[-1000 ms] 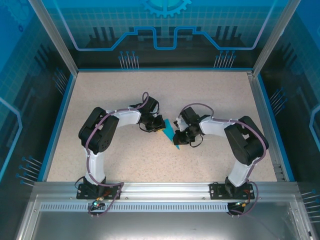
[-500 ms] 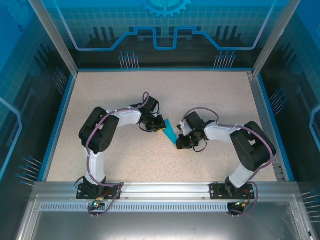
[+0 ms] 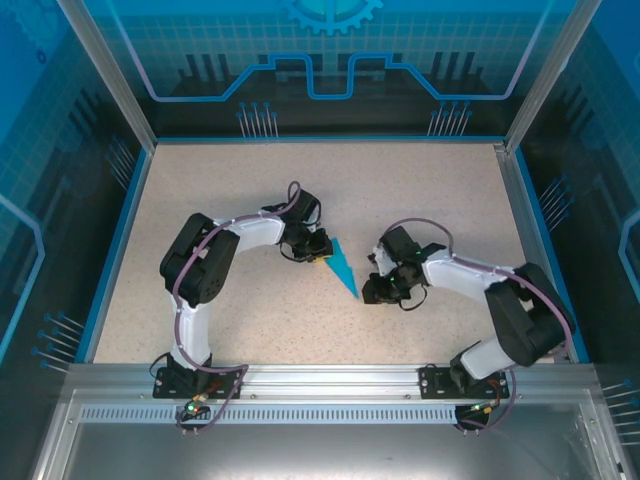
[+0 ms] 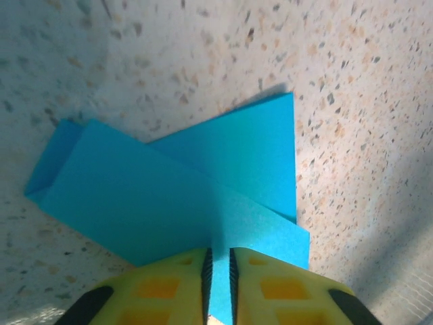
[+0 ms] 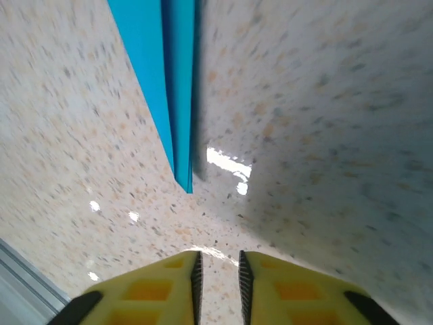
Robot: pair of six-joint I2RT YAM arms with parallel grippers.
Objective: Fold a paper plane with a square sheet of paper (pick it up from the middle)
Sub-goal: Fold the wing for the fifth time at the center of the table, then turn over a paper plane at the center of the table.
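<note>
The left gripper (image 3: pixel 319 251) has its two yellow fingers (image 4: pixel 166 288) very close together. A thin bit of blue paper shows through the slit between them. That paper is the wide back end of the paper plane (image 3: pixel 341 268), so the left gripper is just over the plane there.

From the left wrist, the paper plane (image 4: pixel 183 196) spreads out just in front of the left gripper (image 4: pixel 218 252). One flap goes out ahead and to the left of the fingers. The other flap goes ahead and to the right. The flaps cross over each other close to the fingertips. The plane lies low on the speckled table (image 3: pixel 420 190).

The right gripper (image 3: pixel 373 290) is just beside the pointy nose of the plane and is not touching it. From the right wrist, its yellow fingers (image 5: pixel 291 288) stand a little apart. Nothing is between them, just the table below. The paper plane (image 5: pixel 162 88) is straight ahead of the right gripper (image 5: pixel 218 254) and a bit to the left. Its sharp nose points back at the fingers, with bare table in between. A fold line runs down its middle.
</note>
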